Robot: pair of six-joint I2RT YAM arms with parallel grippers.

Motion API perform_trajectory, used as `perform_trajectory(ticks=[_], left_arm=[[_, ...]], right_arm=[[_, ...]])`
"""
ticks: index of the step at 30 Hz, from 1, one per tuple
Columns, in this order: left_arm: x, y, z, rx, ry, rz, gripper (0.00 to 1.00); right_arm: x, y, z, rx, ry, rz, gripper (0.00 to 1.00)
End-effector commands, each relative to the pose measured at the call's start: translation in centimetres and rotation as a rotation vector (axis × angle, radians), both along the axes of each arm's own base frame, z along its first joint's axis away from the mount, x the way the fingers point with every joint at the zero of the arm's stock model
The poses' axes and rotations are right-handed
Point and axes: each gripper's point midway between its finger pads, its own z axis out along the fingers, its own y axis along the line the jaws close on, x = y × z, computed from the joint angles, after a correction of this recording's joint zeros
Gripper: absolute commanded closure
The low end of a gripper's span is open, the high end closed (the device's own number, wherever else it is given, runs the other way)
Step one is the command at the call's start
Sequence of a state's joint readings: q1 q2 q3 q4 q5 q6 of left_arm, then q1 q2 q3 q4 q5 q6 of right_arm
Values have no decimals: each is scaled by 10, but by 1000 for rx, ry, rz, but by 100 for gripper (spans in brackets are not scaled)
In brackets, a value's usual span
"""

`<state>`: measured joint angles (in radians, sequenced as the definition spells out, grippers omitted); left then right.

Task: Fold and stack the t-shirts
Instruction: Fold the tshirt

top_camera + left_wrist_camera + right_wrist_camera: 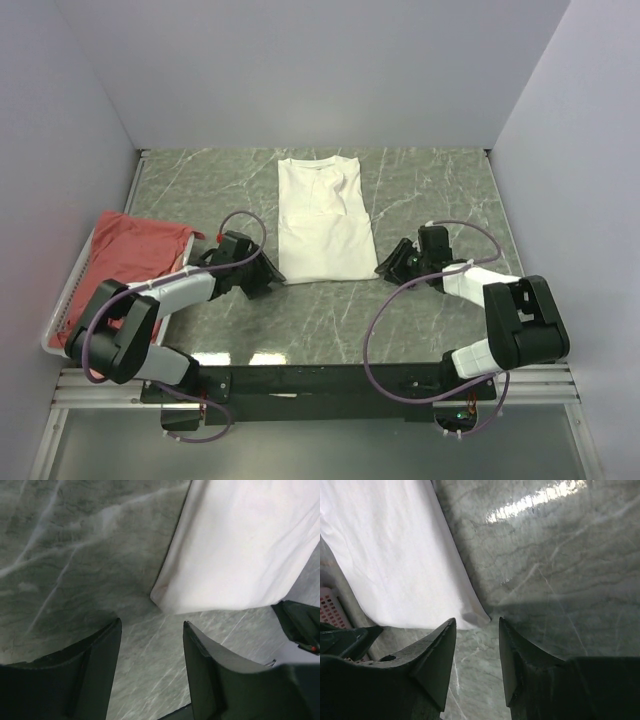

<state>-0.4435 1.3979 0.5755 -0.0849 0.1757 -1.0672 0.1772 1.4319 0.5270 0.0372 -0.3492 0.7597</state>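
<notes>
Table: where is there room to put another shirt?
Bare table between the basket and the white shirt, and right of the shirt. Crowded at its front corners, where the left gripper and right gripper sit.

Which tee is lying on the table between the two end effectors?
The white t-shirt, folded flat at the table's centre. The salmon-red t-shirt is heaped in the basket at the left edge instead.

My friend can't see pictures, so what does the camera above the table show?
A folded white cotton t-shirt lies in the middle of a grey-green marble-patterned table. The left hand and right hand of two black robot arms sit open and empty at its near corners. A salmon-red t-shirt lies in a white wire basket on the left.
</notes>
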Motion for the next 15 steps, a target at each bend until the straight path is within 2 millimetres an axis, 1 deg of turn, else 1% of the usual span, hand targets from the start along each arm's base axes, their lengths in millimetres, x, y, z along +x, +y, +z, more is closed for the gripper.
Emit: perform_trajectory(ticks=[1,4,6,7,8,13,15], left_arm=[[10,3,-2,11,-26,69,43],[13,0,-6,2,-21,75,46],[12,-1,-13,7,3,75,49],[18,-4,-11,-7,-15,74,50],[17,-5,-14,-4,-6,73,51],[18,-6,-17,2,0,79,57],[20,-8,-18,-1,0,75,61]], right_arm=[[4,-5,-13,-61,20,-26,53],[5,-3,-16,-60,28,-27,56],[5,-2,-19,-63,34,-28,57],[6,-1,-19,-61,32,-27,57],[6,-1,-19,-61,32,-27,58],[5,0,-21,-59,35,-22,59],[6,2,-22,-55,38,-17,62]])
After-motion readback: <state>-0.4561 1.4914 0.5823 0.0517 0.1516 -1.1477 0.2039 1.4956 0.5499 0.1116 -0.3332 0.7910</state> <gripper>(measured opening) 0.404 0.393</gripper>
